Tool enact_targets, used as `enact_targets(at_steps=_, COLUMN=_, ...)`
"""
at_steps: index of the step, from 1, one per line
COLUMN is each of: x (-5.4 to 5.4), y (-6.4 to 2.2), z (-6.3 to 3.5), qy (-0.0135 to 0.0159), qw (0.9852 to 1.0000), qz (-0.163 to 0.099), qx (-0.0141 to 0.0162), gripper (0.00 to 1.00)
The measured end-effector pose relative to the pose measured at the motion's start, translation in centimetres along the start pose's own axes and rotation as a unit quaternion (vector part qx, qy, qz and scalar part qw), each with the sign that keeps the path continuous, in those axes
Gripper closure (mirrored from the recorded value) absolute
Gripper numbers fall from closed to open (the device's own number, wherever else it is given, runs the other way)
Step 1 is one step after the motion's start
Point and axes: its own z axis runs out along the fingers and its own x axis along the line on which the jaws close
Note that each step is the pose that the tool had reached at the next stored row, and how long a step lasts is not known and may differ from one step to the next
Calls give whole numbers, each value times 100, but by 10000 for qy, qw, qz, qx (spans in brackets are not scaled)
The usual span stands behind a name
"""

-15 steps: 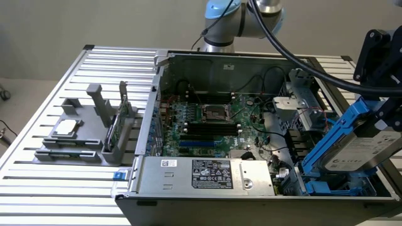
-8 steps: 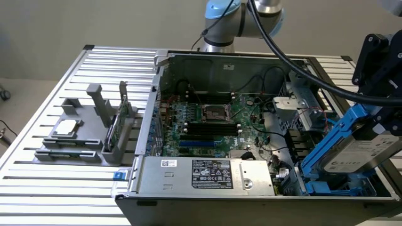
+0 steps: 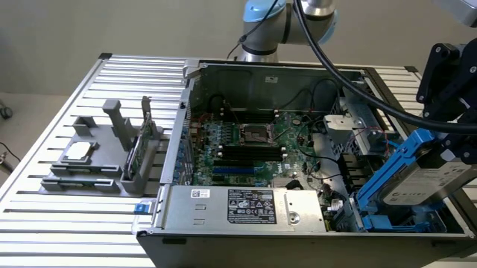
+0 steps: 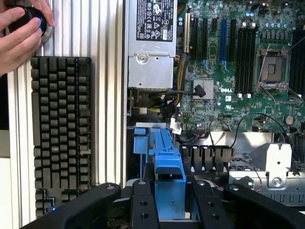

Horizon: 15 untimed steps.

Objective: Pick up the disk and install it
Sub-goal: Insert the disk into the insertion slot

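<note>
While it hangs over the computer case (image 3: pixel 268 84), end effector (image 4: pixel 170 205) half-closed, clamped on the disk (image 3: pixel 426 181)

My silver-grey tubular robot arm (image 3: pixel 282 30) carries pale-blue joint caps (image 3: pixel 261 11), a thick black cable (image 3: pixel 328 56), and a matte-black screw-studded gripper (image 4: pixel 172 200).

**Lighting.** Soft, even light from above fills both views. The slatted table (image 3: pixel 67 234) beside the computer case (image 3: pixel 261 84) washes out to near white, the power supply (image 3: pixel 246 206) at the case's front edge shows a dull sheen, and the circuit board (image 3: pixel 246 145) on the case floor lies in dimmer shade below the walls. In the wrist view the gripper (image 4: pixel 167 200) over the case reads as an almost black mass against the vivid blue rails of the disk (image 3: pixel 428 181), while beside the case a knob (image 4: pixel 31 19) and a keyboard (image 4: pixel 62 129) each carry a small blue glow.
</note>
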Motion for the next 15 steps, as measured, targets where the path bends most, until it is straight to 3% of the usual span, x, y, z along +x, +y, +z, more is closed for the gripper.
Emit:
enact_targets(at_steps=7, x=14, y=-11, z=12, qy=-39, qw=10000, qz=-29, qx=3, gripper=67)
enact_targets(at_steps=15, x=46, y=-15, z=47, qy=-107, qw=9999, qz=-33, qx=7, gripper=67)
